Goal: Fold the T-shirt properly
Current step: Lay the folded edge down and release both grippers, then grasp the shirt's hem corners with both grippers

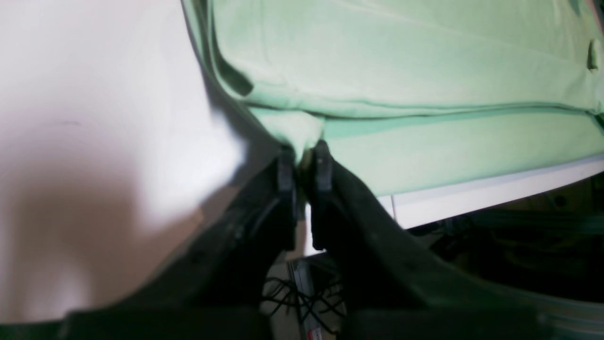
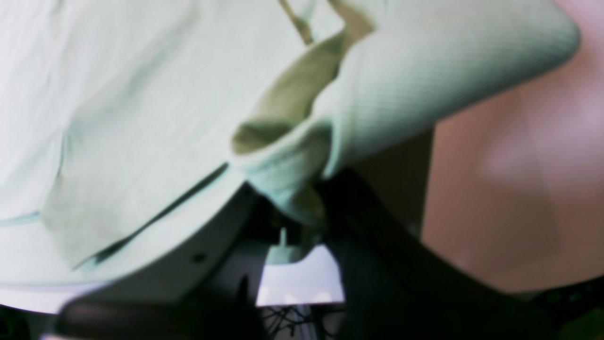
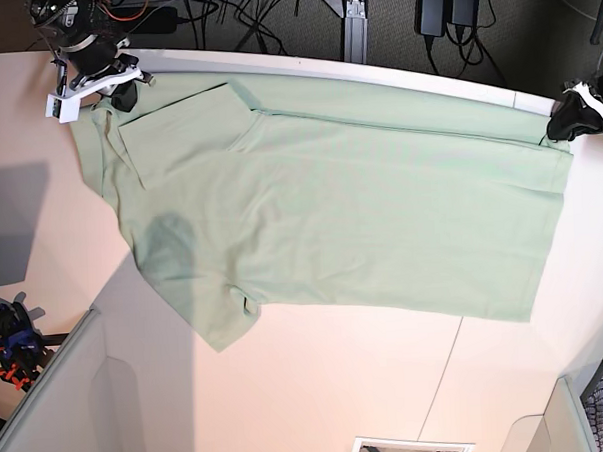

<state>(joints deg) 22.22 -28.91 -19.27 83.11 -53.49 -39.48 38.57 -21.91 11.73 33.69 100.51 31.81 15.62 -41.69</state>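
Note:
The pale sage-green T-shirt (image 3: 341, 214) lies spread flat on the white table (image 3: 318, 385), collar end at the left and hem at the right. One sleeve (image 3: 221, 320) points toward the near side; the other (image 3: 177, 131) lies folded over the body. My left gripper (image 3: 561, 130) is shut on the far hem corner at the table's far right edge; the left wrist view shows its jaws (image 1: 302, 163) pinching the fabric (image 1: 401, 71). My right gripper (image 3: 116, 97) is shut on the far shoulder by the collar; the right wrist view shows it (image 2: 302, 212) pinching ribbed fabric (image 2: 118, 118).
The table's far curved edge (image 3: 425, 80) runs just behind both grippers, with cables and table legs (image 3: 262, 17) beyond it. A grey partition (image 3: 49, 397) stands at the near left with coloured clamps (image 3: 11, 339). A rectangular cutout (image 3: 411, 449) sits at the near edge.

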